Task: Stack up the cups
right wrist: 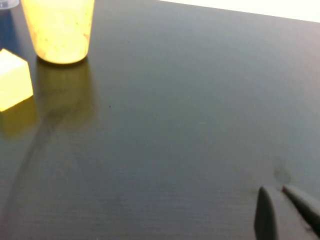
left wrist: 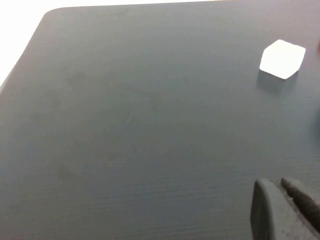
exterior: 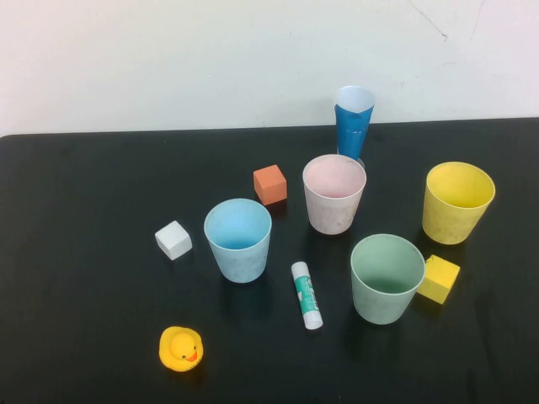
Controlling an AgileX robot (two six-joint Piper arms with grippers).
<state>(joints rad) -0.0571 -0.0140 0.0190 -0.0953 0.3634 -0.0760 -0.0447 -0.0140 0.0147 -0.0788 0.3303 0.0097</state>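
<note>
The left gripper (left wrist: 282, 210) hangs high over bare black tabletop (left wrist: 140, 125) with its dark fingers pressed together and nothing between them. Ahead of it and apart lies a small white cube (left wrist: 282, 59). The right gripper (right wrist: 285, 212) likewise hovers high above the table, fingers closed on nothing. Well ahead of it stands the yellow tapered plastic cup (right wrist: 59, 30), upright, with a yellow foam cube (right wrist: 14, 80) just beside it. Neither gripper shows in the high view.

From above, all four wide matte tumblers stand upright, mouths up, unstacked. The light blue plastic cup (exterior: 238, 240) is on the left gripper's side, with the white cube just to the left of it. The pale pink plastic cup (exterior: 334, 193) stands near the middle, the pale green plastic cup (exterior: 386, 278) nearer the robot with the yellow cube touching or almost touching its side. An orange cube (exterior: 269, 184) sits between blue and pink, a white glue stick with a green label (exterior: 306, 295) lies between blue and green, a narrow dark-blue paper cup (exterior: 354, 121) stands behind the pink one, and a yellow rubber duck (exterior: 181, 348) sits nearest the robot.
</note>
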